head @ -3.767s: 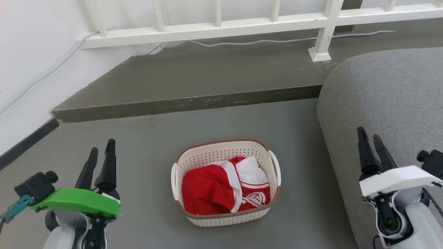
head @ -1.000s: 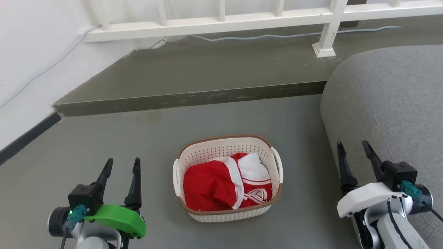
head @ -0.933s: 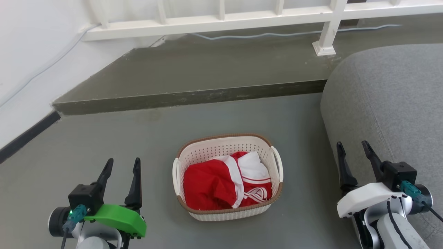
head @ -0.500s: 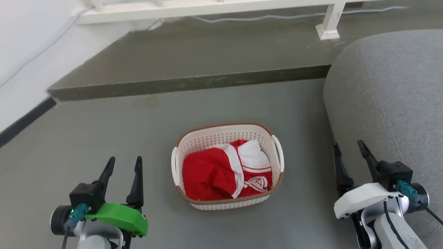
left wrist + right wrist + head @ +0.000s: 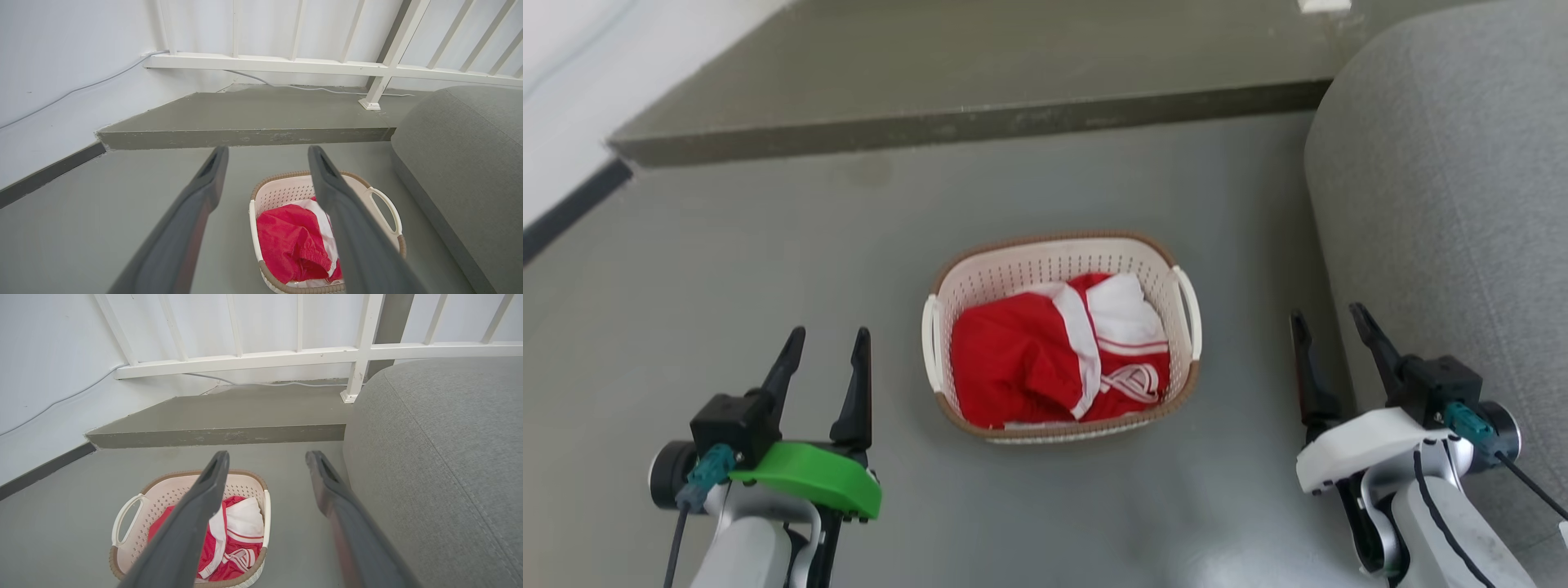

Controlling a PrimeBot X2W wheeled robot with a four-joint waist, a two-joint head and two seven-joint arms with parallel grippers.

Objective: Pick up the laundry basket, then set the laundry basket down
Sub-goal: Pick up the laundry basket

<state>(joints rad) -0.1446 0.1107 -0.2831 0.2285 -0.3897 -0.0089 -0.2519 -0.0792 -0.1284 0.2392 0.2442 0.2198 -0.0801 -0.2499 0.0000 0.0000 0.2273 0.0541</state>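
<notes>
Left gripper (image 5: 829,335) and right gripper (image 5: 1325,314) hang spread and empty at my near edge, flanking the laundry basket (image 5: 1054,265), which sits on the floor a little ahead of them, untouched and holding red-and-white clothes (image 5: 1013,367). Over the last second my head camera has tipped downward, pushing the step (image 5: 964,126) beyond toward the top. I read that as bending in for the pickup.

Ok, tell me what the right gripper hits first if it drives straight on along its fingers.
The right gripper would likely meet bare floor between the laundry basket and the sofa, before the step; depth is unclear.
</notes>
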